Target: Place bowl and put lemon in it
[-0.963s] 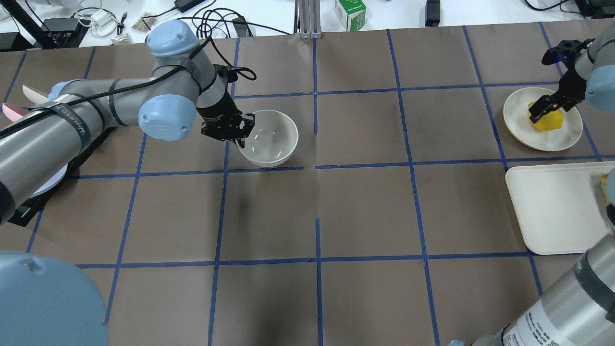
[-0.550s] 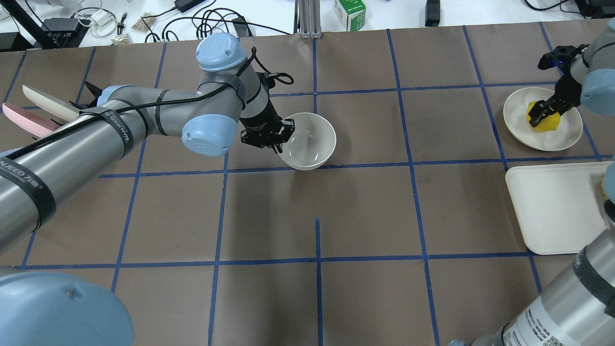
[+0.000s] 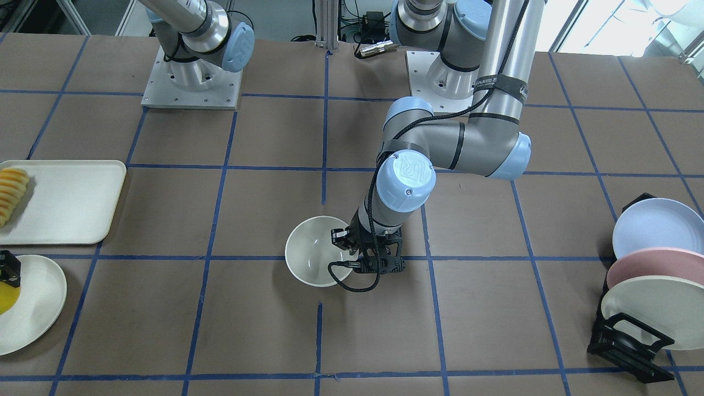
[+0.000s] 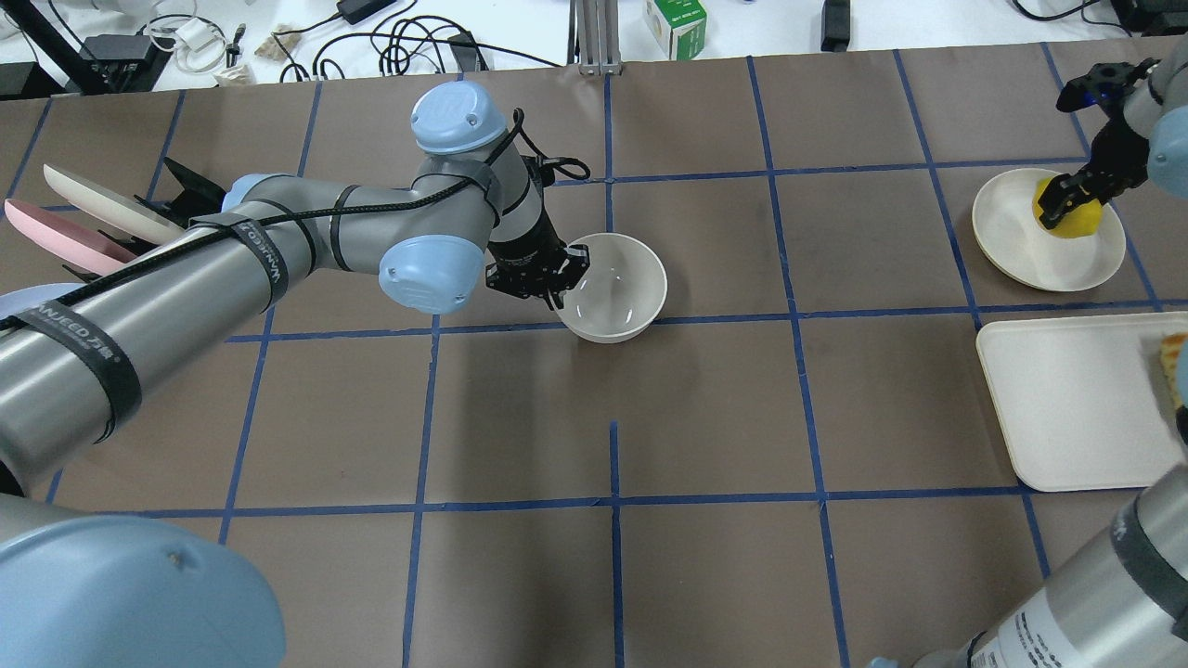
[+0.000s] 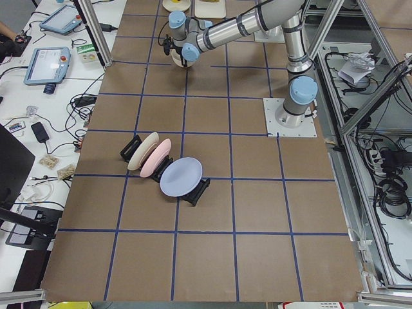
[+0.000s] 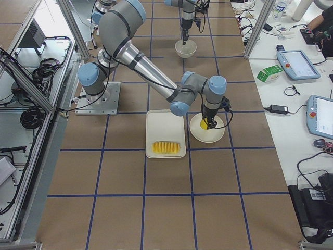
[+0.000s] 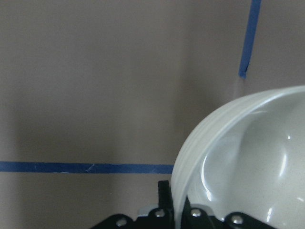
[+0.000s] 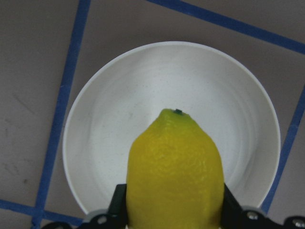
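The off-white bowl (image 4: 620, 289) is near the table's middle, held by its left rim in my left gripper (image 4: 562, 276). The left wrist view shows the rim (image 7: 190, 157) pinched between the fingers; whether the bowl touches the table I cannot tell. It also shows in the front-facing view (image 3: 311, 254). My right gripper (image 4: 1067, 199) is shut on the yellow lemon (image 4: 1069, 219) and holds it just above a flat white plate (image 4: 1012, 232) at the far right. The right wrist view shows the lemon (image 8: 175, 167) over that plate (image 8: 119, 114).
A white tray (image 4: 1067, 399) with a ridged bread roll lies near the plate. A black rack with pastel plates (image 3: 649, 275) stands at the table's left end, beside my left arm.
My left arm has carried the bowl to the right, toward the table's middle. My right gripper has closed on the lemon and raised it off the plate.
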Robot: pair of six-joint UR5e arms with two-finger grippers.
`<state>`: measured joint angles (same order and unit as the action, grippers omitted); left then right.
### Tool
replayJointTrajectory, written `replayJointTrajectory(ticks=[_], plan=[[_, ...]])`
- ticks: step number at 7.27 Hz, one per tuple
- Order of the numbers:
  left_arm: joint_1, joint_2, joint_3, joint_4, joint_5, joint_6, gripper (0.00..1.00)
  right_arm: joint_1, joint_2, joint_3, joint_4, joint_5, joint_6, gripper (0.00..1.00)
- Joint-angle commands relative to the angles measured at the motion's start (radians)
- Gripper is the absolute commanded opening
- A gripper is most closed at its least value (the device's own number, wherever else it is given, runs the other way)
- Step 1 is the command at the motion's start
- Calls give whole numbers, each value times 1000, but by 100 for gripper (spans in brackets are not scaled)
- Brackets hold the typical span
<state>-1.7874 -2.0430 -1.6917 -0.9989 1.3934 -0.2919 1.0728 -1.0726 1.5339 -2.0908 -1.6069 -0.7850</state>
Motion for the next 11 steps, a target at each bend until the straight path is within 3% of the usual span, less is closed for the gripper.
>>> replayJointTrajectory(ticks=[1,3,5,7,10,11], plan=[[8,33,18,25,6,31,83,95,-120,-5,153,4,167,0],[83,108,64,-105,9,89,88,252,-225,0,285,8,446,0],[181,191,180,-392,38,293,89,451,-259,3,299,27,714,0],[194,254,300,-596,154,351,89,641,-242,5,284,30,986,0],[191,328,322,-663,159,355,91,783,-155,8,177,30,1085,0],[191,313,322,-647,159,355,91,811,-103,9,70,30,1125,0]])
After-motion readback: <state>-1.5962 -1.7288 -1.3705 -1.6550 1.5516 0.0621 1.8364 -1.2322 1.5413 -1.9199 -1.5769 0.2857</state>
